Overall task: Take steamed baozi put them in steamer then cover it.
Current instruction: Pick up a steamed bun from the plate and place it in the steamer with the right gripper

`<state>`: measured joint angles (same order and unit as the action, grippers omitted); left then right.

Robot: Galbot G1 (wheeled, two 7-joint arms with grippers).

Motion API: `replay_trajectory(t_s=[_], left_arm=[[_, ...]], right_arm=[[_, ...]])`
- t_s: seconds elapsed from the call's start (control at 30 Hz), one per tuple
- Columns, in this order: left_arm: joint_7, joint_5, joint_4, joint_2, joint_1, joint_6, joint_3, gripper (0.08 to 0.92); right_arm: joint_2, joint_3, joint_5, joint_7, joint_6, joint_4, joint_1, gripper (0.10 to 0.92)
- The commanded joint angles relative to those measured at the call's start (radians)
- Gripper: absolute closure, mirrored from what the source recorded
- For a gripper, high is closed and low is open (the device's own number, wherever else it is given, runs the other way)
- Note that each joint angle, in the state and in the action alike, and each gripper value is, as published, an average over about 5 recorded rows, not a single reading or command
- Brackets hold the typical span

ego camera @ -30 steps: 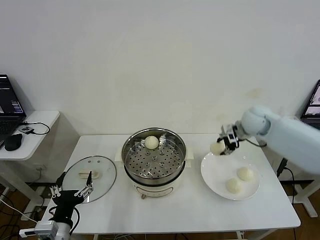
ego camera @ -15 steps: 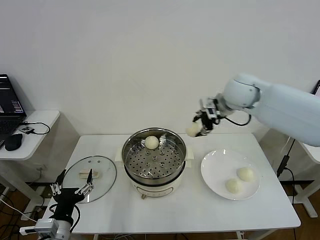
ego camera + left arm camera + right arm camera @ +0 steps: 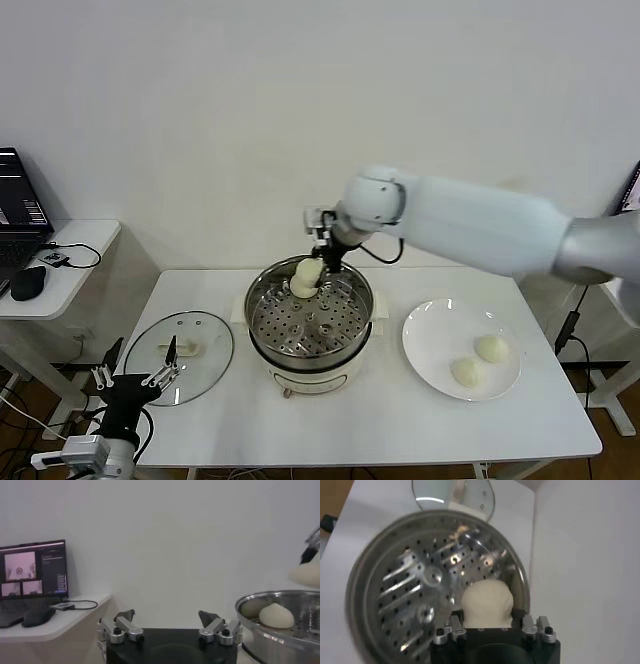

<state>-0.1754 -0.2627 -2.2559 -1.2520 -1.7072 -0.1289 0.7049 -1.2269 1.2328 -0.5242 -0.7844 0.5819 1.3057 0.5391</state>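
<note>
My right gripper (image 3: 322,250) is shut on a cream-white baozi (image 3: 308,272) and holds it just above the back part of the steamer (image 3: 366,300). In the right wrist view that baozi (image 3: 487,601) fills the gap between the jaws, over the perforated tray (image 3: 395,587). Another baozi (image 3: 276,616) lies inside the steamer at the back. Two more baozi (image 3: 491,347) (image 3: 467,371) rest on the white plate (image 3: 425,345) to the right. The glass cover (image 3: 180,345) lies flat left of the steamer. My left gripper (image 3: 135,378) stands open and idle near the cover's front edge.
A side table (image 3: 70,240) with a laptop (image 3: 35,570) and a mouse (image 3: 25,285) stands off the table's left end. My right arm (image 3: 480,225) spans the space above the plate and the steamer's right side.
My right arm has swung left with the baozi, from just above the plate, up and across, to over the steamer's back. The left gripper has barely shifted.
</note>
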Motion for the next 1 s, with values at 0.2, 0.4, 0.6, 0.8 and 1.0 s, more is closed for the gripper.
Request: replay_trajectory(t_s=[0.2, 0.4, 0.6, 0.8, 1.0], left_arm=[[0.001, 0.002, 0.001, -0.003, 0.006, 0.000, -0.006, 0.177], [0.001, 0.001, 0.002, -0.002, 0.006, 0.001, -0.004, 0.177], [0.001, 0.001, 0.003, -0.002, 0.006, 0.002, -0.003, 0.177], [0.001, 0.001, -0.002, -0.002, 0.003, 0.001, -0.002, 0.177], [0.001, 0.001, -0.007, -0.004, 0.005, 0.001, -0.004, 0.177]], right_arm=[[-0.174, -0.015, -0.009, 0.047, 0.047, -0.134, -0.134, 0.420], [-0.199, -0.015, 0.000, 0.044, 0.055, -0.158, -0.153, 0.415], [-0.201, -0.013, 0.018, 0.047, 0.060, -0.168, -0.158, 0.413], [-0.152, -0.024, 0.023, 0.004, 0.074, -0.117, -0.123, 0.308], [-0.021, -0.016, 0.072, -0.135, 0.064, -0.008, 0.022, 0.208]])
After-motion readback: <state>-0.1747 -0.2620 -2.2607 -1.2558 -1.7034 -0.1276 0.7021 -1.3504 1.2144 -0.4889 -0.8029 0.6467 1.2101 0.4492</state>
